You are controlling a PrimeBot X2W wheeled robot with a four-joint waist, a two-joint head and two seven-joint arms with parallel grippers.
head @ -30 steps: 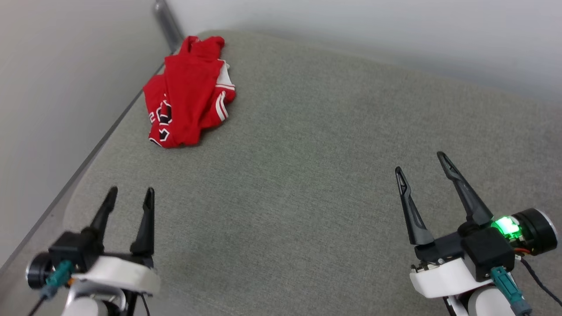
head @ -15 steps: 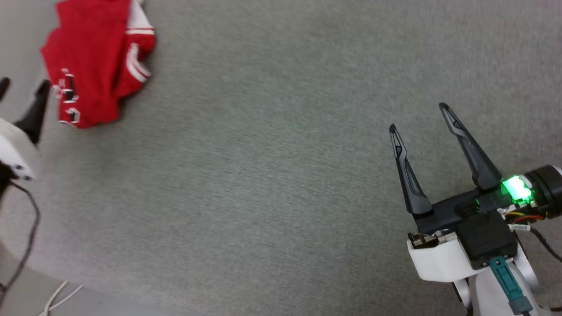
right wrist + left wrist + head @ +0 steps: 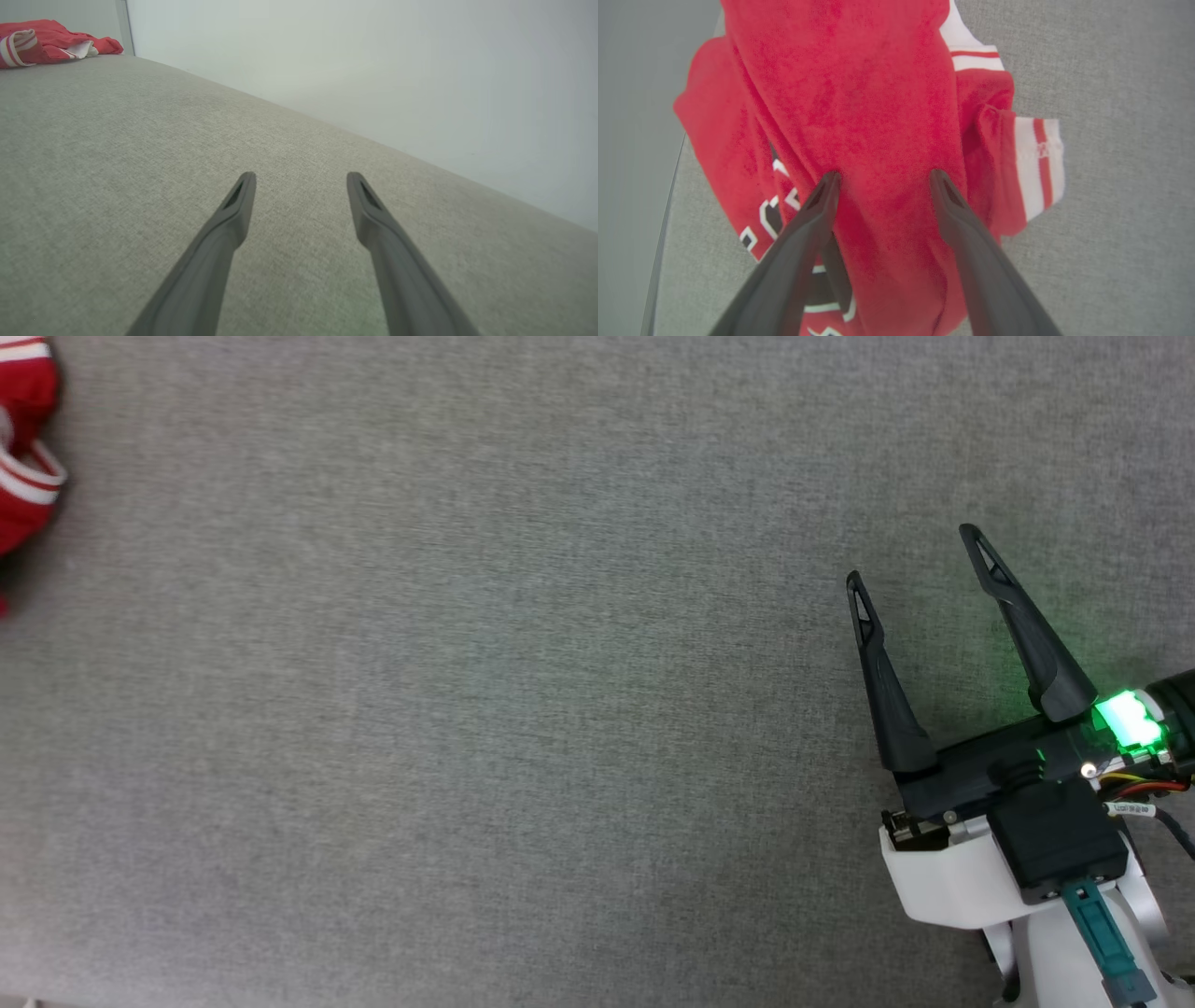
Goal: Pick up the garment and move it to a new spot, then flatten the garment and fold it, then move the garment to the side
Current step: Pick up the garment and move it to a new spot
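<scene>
Left end effector (image 3: 882,175) has come over the garment (image 3: 868,93), spread; lettering (image 3: 770,219) unreadable.

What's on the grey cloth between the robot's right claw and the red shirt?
Just bare grey cloth surface lies between the right gripper and the garment. The head view and the right wrist view both show that stretch.

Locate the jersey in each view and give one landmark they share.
Head view: jersey at the upper left edge, cut off by the frame.
Left wrist view: jersey large, centre and top, just ahead of the open left gripper.
Right wrist view: jersey small, in the top left corner, far across the grey surface.
Shared landmark: the white-striped sleeve trim.
</scene>
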